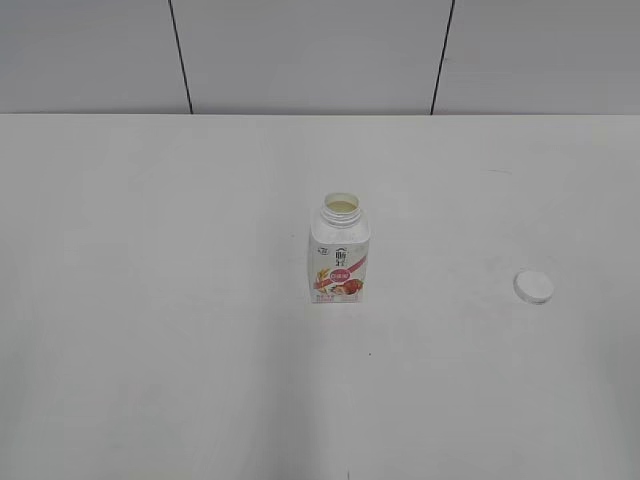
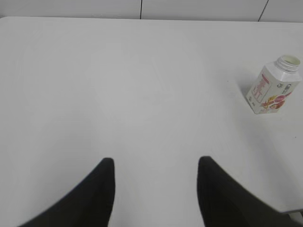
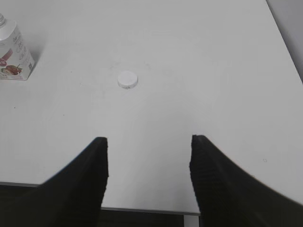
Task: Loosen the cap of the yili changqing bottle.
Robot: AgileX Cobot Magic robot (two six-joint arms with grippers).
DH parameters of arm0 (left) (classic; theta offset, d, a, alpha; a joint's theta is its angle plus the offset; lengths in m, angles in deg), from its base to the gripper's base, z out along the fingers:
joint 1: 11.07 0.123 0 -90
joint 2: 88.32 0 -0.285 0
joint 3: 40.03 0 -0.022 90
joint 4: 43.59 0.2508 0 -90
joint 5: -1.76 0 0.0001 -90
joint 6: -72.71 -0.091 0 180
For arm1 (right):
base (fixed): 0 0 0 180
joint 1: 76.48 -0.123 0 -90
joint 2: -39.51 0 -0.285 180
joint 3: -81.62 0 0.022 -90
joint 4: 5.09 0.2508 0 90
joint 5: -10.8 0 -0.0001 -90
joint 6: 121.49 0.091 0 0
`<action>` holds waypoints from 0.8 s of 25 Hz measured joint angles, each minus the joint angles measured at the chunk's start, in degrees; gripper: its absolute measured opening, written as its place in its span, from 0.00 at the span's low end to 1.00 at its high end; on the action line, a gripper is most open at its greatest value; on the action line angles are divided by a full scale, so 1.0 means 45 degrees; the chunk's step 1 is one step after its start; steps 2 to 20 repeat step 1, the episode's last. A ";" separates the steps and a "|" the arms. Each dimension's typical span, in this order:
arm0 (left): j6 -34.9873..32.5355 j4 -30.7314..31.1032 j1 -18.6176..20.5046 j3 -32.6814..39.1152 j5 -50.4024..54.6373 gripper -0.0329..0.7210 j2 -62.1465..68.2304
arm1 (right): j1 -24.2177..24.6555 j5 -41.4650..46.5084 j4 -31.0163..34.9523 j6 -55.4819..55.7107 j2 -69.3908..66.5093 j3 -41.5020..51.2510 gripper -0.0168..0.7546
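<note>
The yili changqing bottle [image 1: 339,252] stands upright at the middle of the white table, its neck open with no cap on it. It also shows in the left wrist view [image 2: 274,86] and at the left edge of the right wrist view [image 3: 13,53]. The cap [image 1: 533,287] lies flat on the table to the bottle's right, apart from it; it also shows in the right wrist view [image 3: 128,79]. My left gripper [image 2: 155,163] is open and empty, well short of the bottle. My right gripper [image 3: 148,142] is open and empty, near the table's front edge, short of the cap. Neither gripper shows in the exterior view.
The white table [image 1: 150,300] ends at a grey panelled wall [image 1: 300,50] at the back. Its front edge [image 3: 142,209] and right edge show in the right wrist view.
</note>
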 joint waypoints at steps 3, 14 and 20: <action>0.0000 0.0000 0.0000 0.0000 0.0000 0.52 0.0000 | 0.0000 -0.0014 0.0000 0.0000 0.0000 0.0000 0.60; 0.0000 0.0000 0.0000 0.0000 0.0000 0.52 0.0000 | 0.0000 -0.0014 0.0000 0.0000 0.0000 0.0000 0.60; 0.0000 0.0000 0.0000 0.0000 0.0000 0.52 0.0000 | 0.0000 -0.0014 0.0000 0.0000 0.0000 0.0000 0.60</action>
